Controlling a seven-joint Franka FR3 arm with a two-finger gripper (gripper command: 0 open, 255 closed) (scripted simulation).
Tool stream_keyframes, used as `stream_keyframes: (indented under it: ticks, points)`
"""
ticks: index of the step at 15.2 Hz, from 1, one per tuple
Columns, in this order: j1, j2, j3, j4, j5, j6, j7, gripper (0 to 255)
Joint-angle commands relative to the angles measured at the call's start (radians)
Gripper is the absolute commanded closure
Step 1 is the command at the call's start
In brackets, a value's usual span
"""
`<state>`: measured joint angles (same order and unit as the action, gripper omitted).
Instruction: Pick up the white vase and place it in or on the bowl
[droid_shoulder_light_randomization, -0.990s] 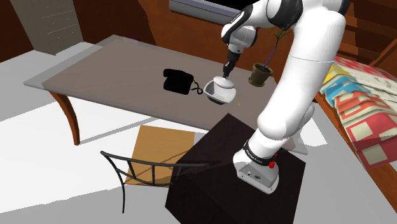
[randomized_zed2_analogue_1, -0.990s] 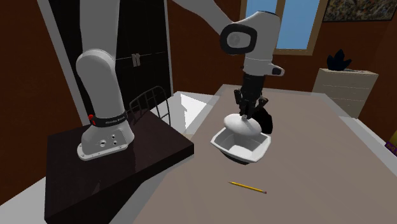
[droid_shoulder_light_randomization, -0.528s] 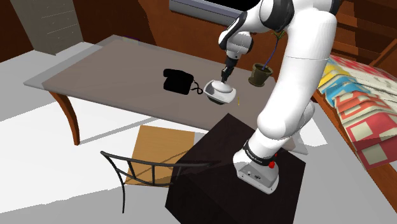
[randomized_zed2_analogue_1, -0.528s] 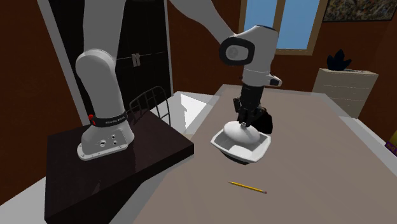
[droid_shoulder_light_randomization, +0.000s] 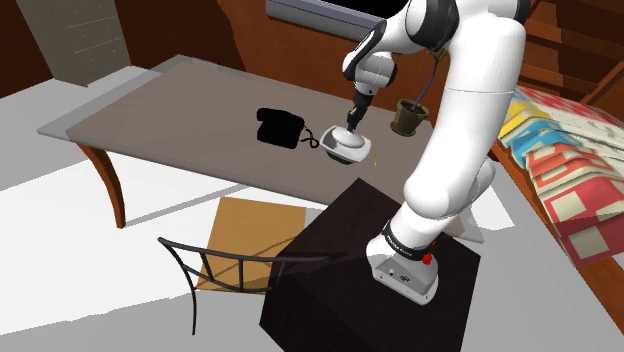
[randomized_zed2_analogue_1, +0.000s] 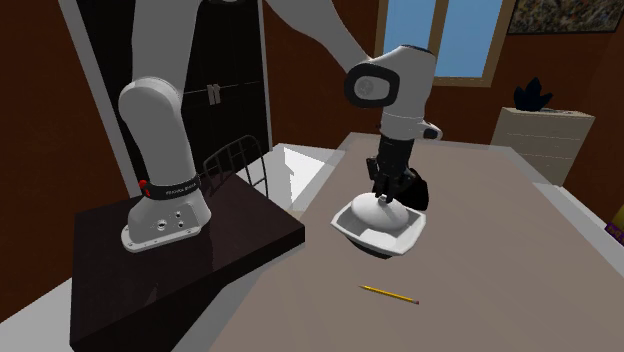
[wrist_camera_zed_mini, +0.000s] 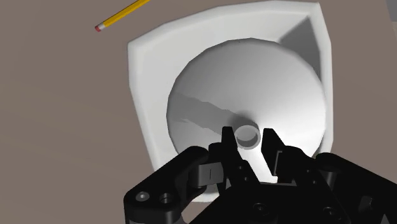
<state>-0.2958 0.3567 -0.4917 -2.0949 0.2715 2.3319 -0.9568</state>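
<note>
End effector (wrist_camera_zed_mini: 248, 135) points straight down, gripping white vase (wrist_camera_zed_mini: 235, 89) inside bowl (wrist_camera_zed_mini: 145, 76)

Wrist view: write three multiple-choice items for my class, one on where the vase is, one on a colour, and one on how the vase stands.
1. Where is the round white vase?
A. in a sink
B. inside the white squarish bowl
C. on a shelf

2. What colour is the pencil lying on the grey-brown table?
A. yellow
B. blue
C. green

3. How does the vase stand?
A. on its side
B. upside down
C. upright, neck up

Answers:
1 B, the bowl's rim surrounds the vase on all sides.
2 A, the shaft is yellow with a reddish eraser tip.
3 C, the open neck points up towards the wrist camera.
</note>
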Motion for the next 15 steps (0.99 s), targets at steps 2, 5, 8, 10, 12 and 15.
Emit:
stream_keyframes:
  ticks: [2,5,8,10,12,15]
  points:
    - [0.000,0.000,0.000,0.000,0.000,0.000,0.000,0]
    - [0.000,0.000,0.000,0.000,0.000,0.000,0.000,0]
    - [0.012,-0.045,-0.018,0.016,-0.035,-0.054,0.023,0]
    - [0.020,-0.082,-0.031,0.035,-0.063,-0.105,0.042,0]
    - [0.020,-0.082,-0.031,0.035,-0.063,-0.105,0.042,0]
    - [0.020,-0.082,-0.031,0.035,-0.063,-0.105,0.042,0]
